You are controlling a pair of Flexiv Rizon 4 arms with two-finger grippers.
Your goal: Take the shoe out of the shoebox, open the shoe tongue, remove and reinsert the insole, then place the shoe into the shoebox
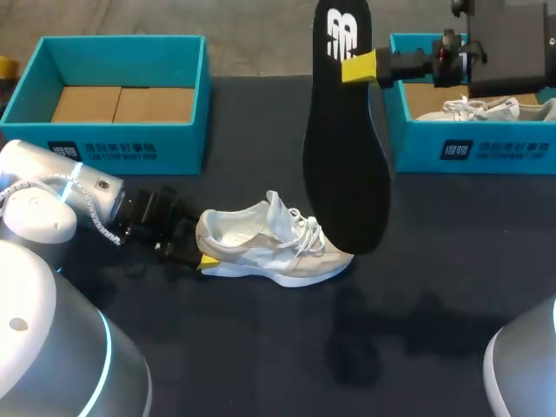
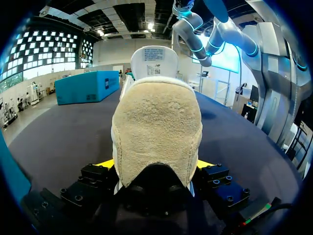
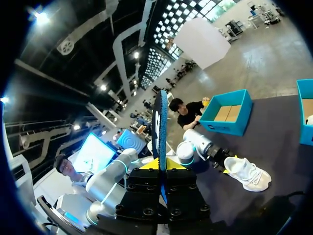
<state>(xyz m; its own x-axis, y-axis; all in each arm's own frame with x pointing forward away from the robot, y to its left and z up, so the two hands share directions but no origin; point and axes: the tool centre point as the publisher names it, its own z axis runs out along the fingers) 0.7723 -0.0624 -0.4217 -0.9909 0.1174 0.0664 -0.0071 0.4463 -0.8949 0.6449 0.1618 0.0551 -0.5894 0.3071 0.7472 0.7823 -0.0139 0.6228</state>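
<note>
**A:** What was each tool doing at that moment?

**B:** The right tool (image 1: pixel 360 68) was clamped on the black insole (image 1: pixel 343 156), both yellow tips pinching one end, so the rest hung down long and flat. In the right wrist view the insole (image 3: pixel 161 122) stood edge-on between the fingers of that tool (image 3: pixel 160 164). I judged it was gripped at the end so the free end could be fed into the shoe first.

**A:** And the left?

**B:** The left tool (image 1: pixel 201 243) lay low on the tabletop (image 1: pixel 434 261), closed on the heel of the shoe (image 1: pixel 274 248). Its own view showed a yellow tip on either side of the fuzzy heel (image 2: pixel 156 127). That grip looked meant to brace the shoe upright, with its mouth up and its toe toward the right arm.

**A:** So where was the shoe in the task?

**B:** It was out of its box, on its sole mid-tabletop, with the tongue lifted and the insole out. Reinsertion seemed to be the step in hand.

**A:** Was anything in the way?

**B:** The loose laces lay over the instep, clear of the opening. The left shoebox (image 1: pixel 122 143) sat behind the left arm, showing only its cardboard liner (image 1: pixel 122 104). The right shoebox (image 1: pixel 486 148), beneath the right arm, held a second shoe (image 1: pixel 486 109). Both boxes stood well apart from the work.
</note>
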